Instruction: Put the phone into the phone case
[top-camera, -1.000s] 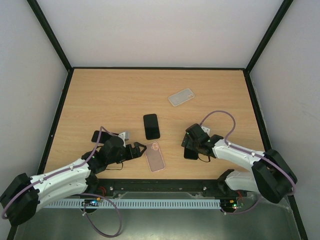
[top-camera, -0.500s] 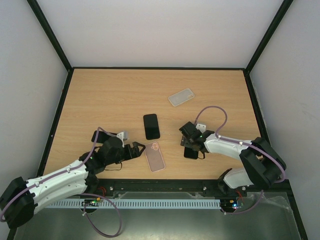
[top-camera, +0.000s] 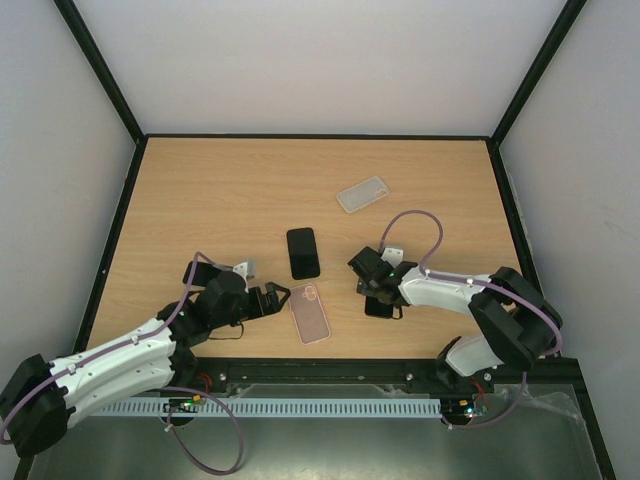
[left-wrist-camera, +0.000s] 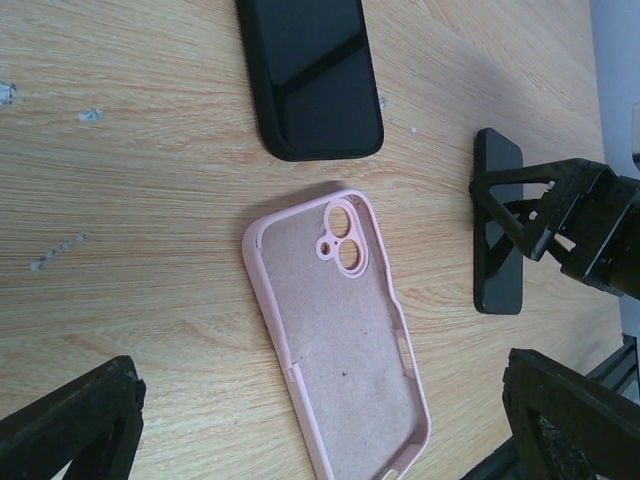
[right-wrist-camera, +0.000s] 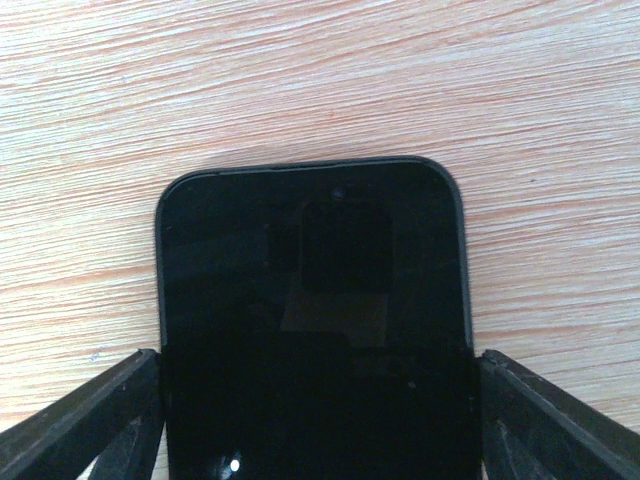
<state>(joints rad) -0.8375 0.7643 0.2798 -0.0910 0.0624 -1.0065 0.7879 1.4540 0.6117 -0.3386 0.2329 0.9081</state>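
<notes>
Right fingers (right-wrist-camera: 90, 420) pinch the long edges of the glossy black rounded-corner phone (right-wrist-camera: 315, 280), flat on the wood-grain laminate bench (right-wrist-camera: 300, 80). Left fingers (left-wrist-camera: 70, 420) are spread beside the matte pink soft case (left-wrist-camera: 340, 340), hollow side up.

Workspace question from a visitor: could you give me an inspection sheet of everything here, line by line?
Surface: wooden table, a few small pale specks in the left wrist view.
Job's things: black phone flat on the table, front right; pink case lying open side up, front centre, apart from the phone.
Clutter: second dark phone mid-table; clear case further back.
Grippers: left gripper open, beside the pink case; right gripper with a finger against each long edge of the black phone.
Cables: purple cable arching over the right arm; another looping below the left arm.
Surroundings: white walls with black frame posts.
</notes>
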